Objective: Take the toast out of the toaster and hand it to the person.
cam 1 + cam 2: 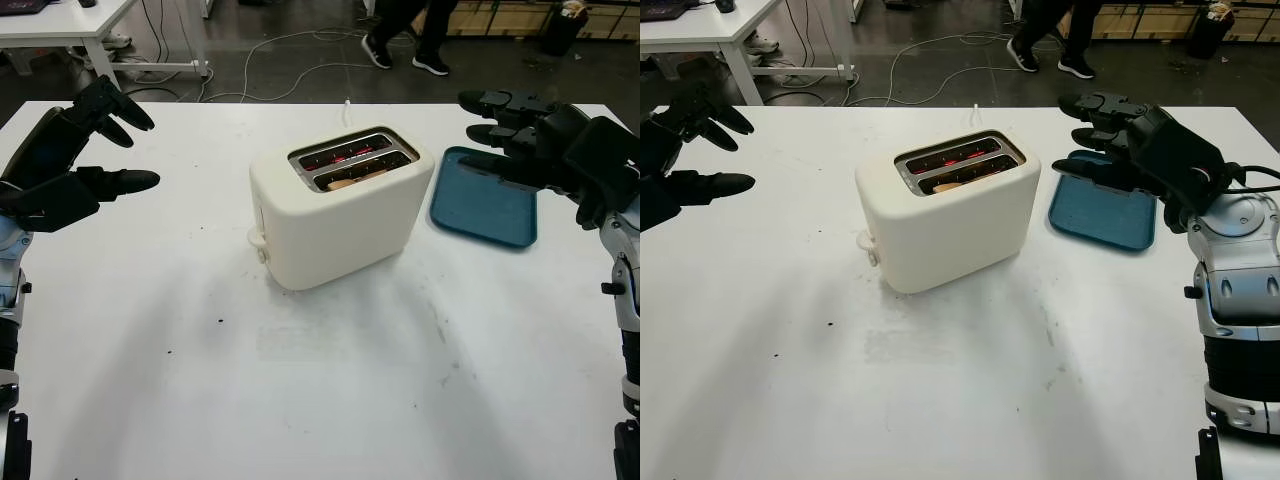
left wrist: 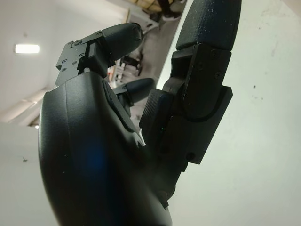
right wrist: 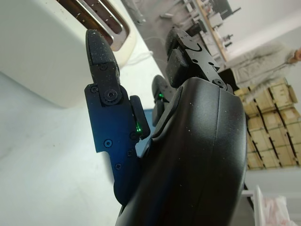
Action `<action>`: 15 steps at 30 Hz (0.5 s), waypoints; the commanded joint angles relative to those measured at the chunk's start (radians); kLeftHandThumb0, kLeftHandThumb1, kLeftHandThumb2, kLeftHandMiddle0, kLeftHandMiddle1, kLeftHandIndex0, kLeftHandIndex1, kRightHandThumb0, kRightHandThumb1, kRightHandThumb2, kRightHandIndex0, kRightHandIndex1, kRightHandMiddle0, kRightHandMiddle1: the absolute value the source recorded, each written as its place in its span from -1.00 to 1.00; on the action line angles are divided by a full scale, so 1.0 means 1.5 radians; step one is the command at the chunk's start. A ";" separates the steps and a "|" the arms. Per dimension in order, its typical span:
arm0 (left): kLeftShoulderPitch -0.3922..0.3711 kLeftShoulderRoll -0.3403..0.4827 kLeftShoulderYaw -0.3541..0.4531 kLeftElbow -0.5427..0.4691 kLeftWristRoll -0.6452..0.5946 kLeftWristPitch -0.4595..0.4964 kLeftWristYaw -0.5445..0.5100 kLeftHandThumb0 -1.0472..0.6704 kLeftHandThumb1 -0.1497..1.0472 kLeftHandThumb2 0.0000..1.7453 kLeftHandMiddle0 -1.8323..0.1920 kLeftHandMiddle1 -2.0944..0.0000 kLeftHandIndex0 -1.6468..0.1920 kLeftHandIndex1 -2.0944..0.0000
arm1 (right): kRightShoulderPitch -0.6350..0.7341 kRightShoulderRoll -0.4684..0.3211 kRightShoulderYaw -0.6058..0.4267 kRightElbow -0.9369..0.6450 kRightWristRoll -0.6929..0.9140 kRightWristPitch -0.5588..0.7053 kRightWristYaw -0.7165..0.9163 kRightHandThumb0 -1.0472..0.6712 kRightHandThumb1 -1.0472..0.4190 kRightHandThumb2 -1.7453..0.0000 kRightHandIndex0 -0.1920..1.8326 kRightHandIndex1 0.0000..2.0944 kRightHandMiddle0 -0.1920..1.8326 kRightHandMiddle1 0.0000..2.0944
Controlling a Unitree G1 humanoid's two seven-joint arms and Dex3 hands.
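Observation:
A cream two-slot toaster (image 1: 335, 210) stands in the middle of the white table (image 1: 320, 380), its slots glowing red inside. A slice of toast (image 1: 347, 183) sits low in the nearer slot, just its pale top edge showing. My left hand (image 1: 95, 150) hovers open above the table's left side, well clear of the toaster. My right hand (image 1: 510, 135) is open too, held over the blue tray's far end to the right of the toaster; the toaster (image 3: 56, 52) lies just beyond its fingers (image 3: 101, 56) in the right wrist view.
A blue tray (image 1: 485, 205) lies flat on the table right of the toaster. A person's legs and shoes (image 1: 405, 45) stand on the floor beyond the table's far edge. Cables trail across that floor, and a white desk (image 1: 60, 25) is at the back left.

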 commanded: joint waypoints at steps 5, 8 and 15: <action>-0.001 -0.001 0.002 -0.002 -0.005 -0.006 0.002 -1.00 0.79 -0.74 0.81 -0.60 0.79 -0.48 | -0.003 0.002 -0.002 -0.009 0.006 0.004 -0.001 -0.32 -0.83 0.95 -0.66 -0.64 -0.48 -1.00; 0.000 0.000 0.002 -0.004 -0.003 -0.006 0.004 -1.00 0.79 -0.73 0.81 -0.60 0.79 -0.48 | -0.002 0.001 -0.003 -0.001 0.004 -0.010 0.000 -0.35 -0.83 0.96 -0.65 -0.63 -0.47 -1.00; -0.001 0.000 0.002 -0.004 -0.005 -0.003 0.001 -1.00 0.79 -0.74 0.81 -0.58 0.79 -0.47 | -0.004 -0.001 -0.002 0.003 0.003 -0.018 0.004 -0.33 -0.83 0.95 -0.66 -0.65 -0.48 -1.00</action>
